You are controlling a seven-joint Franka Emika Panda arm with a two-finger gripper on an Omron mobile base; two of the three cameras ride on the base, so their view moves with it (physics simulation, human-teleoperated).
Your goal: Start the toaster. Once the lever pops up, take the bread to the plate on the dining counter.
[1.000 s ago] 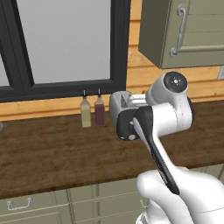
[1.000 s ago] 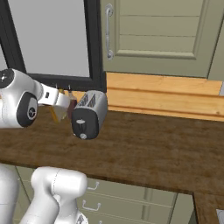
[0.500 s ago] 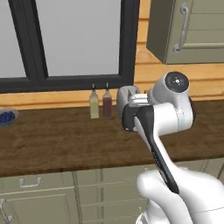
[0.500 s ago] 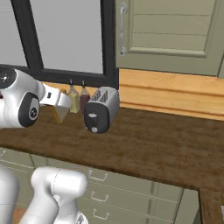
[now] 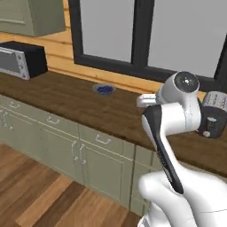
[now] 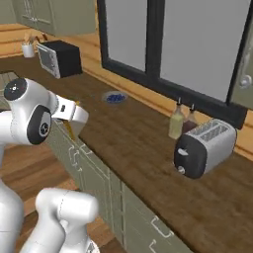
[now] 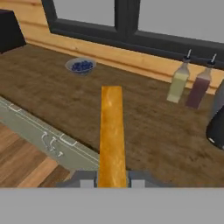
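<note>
My gripper (image 7: 113,179) is shut on the bread (image 7: 112,131), a tan slice seen edge-on that rises between the fingers (image 7: 87,180). From the right base view the gripper (image 6: 75,118) hangs over the counter's front edge with the bread's crust (image 6: 70,130) peeking out under it. The silver toaster (image 6: 205,147) stands well to the right, away from the hand, dark knob end facing out; it also sits at the right edge of the left base view (image 5: 215,114). The plate and the dining counter are out of view.
A small bowl of blueberries (image 7: 81,65) sits on the windowed counter (image 5: 80,104) ahead. Two slim bottles (image 6: 178,121) stand beside the toaster. A black oven (image 5: 20,57) is at the far left. Green cabinets (image 5: 66,146) and wooden floor (image 5: 40,199) lie below.
Both base views have swung along the windowed counter, so the toaster has slid to the right and a bowl and black oven have come in. The grip on the bread is unchanged.
</note>
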